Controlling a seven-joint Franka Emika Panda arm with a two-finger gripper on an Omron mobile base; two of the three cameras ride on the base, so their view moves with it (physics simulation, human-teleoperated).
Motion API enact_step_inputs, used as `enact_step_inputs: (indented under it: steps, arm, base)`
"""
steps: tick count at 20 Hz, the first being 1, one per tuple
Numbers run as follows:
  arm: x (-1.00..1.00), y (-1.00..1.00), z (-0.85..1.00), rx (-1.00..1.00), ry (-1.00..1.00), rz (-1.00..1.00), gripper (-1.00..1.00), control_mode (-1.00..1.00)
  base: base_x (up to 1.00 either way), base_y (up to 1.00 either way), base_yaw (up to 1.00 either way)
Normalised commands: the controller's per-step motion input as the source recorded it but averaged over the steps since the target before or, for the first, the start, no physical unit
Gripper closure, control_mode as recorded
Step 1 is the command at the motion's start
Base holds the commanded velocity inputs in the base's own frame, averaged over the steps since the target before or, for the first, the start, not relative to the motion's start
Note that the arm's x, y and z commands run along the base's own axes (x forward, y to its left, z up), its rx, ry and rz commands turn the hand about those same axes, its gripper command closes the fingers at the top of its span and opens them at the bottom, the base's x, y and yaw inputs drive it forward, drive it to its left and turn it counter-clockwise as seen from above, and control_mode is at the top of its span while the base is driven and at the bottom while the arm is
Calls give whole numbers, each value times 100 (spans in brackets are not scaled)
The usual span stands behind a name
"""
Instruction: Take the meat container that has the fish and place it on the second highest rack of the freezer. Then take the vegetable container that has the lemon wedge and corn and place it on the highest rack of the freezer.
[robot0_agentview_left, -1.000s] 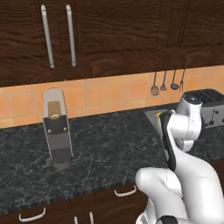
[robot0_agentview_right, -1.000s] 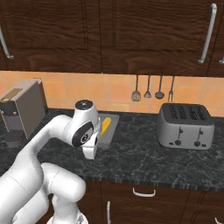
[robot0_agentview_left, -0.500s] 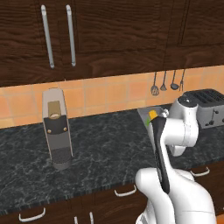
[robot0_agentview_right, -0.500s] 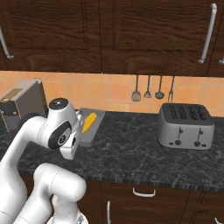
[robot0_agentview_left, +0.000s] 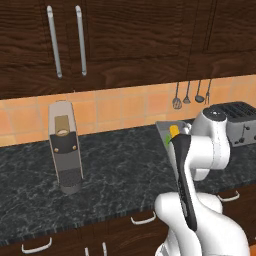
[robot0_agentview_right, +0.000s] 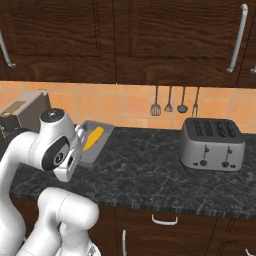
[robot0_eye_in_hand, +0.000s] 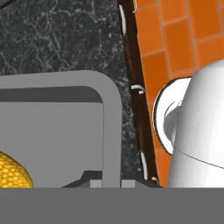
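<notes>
between the earlier frames and this one, my arm swung across the counter, so that in the right base view its elbow sat further left and the tray (robot0_agentview_right: 94, 142) with the corn (robot0_agentview_right: 93, 138) showed almost whole.

nearest, in the hand view, the gripper (robot0_eye_in_hand: 105, 177) sat at the tray's rim (robot0_eye_in_hand: 111, 131), jaws pressed together on that grey edge as far as i could judge; the tips were mostly cut off by the frame. one end of the corn (robot0_eye_in_hand: 13, 171) lay inside the tray, just beside the grip.

further out, the left base view showed the corn (robot0_agentview_left: 173, 131) and a sliver of the green lemon wedge (robot0_agentview_left: 167, 140) behind the forearm, with the tray held up above the dark counter (robot0_agentview_left: 115, 170). beyond stood a toaster (robot0_agentview_right: 212, 143) and hanging utensils (robot0_agentview_right: 175, 101).

i judged the second step was in hand: the vegetable container gripped for carrying. the next move called for a level carry toward the freezer's top rack.
</notes>
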Motion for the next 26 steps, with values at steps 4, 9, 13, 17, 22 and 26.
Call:
enact_step_inputs:
  steps: [4,9,13,17,22,26]
  arm:
    - [-12,-14,10,3,0,-2,100,-100]
    - [-16,-3,20,0,0,0,100,-100]
    - [-25,0,27,0,0,0,100,-100]
    - [-39,0,34,0,0,0,100,-100]
    - [-27,0,41,0,0,0,100,-100]
    - [-24,0,16,0,0,0,100,-100]
  base:
    - [0,0,0]
    - [0,0,0]
    - [0,0,0]
    - [0,0,0]
    - [0,0,0]
    - [0,0,0]
